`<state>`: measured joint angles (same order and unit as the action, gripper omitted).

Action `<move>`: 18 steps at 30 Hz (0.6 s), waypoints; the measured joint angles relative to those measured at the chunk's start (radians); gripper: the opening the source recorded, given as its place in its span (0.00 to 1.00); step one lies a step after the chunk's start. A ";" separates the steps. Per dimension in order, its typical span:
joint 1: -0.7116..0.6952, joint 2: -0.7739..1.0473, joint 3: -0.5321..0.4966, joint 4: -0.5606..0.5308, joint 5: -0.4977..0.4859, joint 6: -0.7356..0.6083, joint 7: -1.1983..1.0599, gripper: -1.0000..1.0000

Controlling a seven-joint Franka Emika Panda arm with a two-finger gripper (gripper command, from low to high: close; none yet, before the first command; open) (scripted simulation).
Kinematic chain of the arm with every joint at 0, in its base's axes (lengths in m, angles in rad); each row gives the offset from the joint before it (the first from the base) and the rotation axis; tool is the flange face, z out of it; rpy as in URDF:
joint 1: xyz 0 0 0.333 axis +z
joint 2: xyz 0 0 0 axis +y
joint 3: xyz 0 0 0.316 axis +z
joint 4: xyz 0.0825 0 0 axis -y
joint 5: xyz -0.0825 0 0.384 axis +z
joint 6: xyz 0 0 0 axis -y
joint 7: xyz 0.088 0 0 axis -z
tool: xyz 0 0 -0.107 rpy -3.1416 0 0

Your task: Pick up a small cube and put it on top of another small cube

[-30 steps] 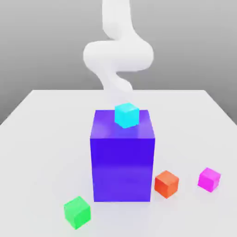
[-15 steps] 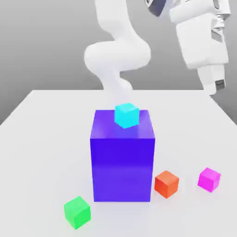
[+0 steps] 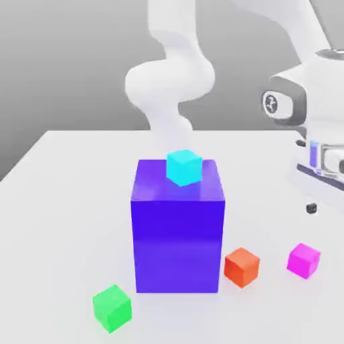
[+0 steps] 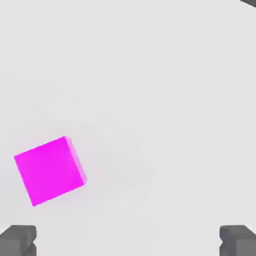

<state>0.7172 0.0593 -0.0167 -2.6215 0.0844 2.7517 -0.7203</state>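
The pink cube (image 3: 304, 261) lies flat on the counter (image 3: 74, 201) at the exterior view's right, on the near part of the surface. It touches no other object, so its side faces are accessible for a grip. The jaws (image 4: 128, 242) are spread wide with nothing between them; this opening presumably serves to admit the cube. In the exterior view the hand stands above the counter at the right, a little farther off than the pink cube, which suggests the approach stage ahead of the grasp. In the hand view the cube's edges are set at an angle to the jaws and the cube is off the centre line between them. The hand should therefore be shifted and turned to match two opposite faces before it is lowered; otherwise a fingertip could land on the cube or push it aside. Next to the left is the orange cube (image 3: 242, 267), apart from the pink one and just beside the purple block (image 3: 177, 245). The block stands upright and carries the cyan cube (image 3: 184, 167) on its top face, near the middle. The green cube (image 3: 112, 308) rests on the counter to the near left of the block. Which cube is to serve as the base cannot be determined; any transfer toward the left should be routed clear of the tall block.
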 joint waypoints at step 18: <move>0.028 0.269 0.012 0.001 -0.092 0.197 -0.090 0.00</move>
<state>0.7454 0.3285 -0.0049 -2.6204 -0.0072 2.9483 -0.8105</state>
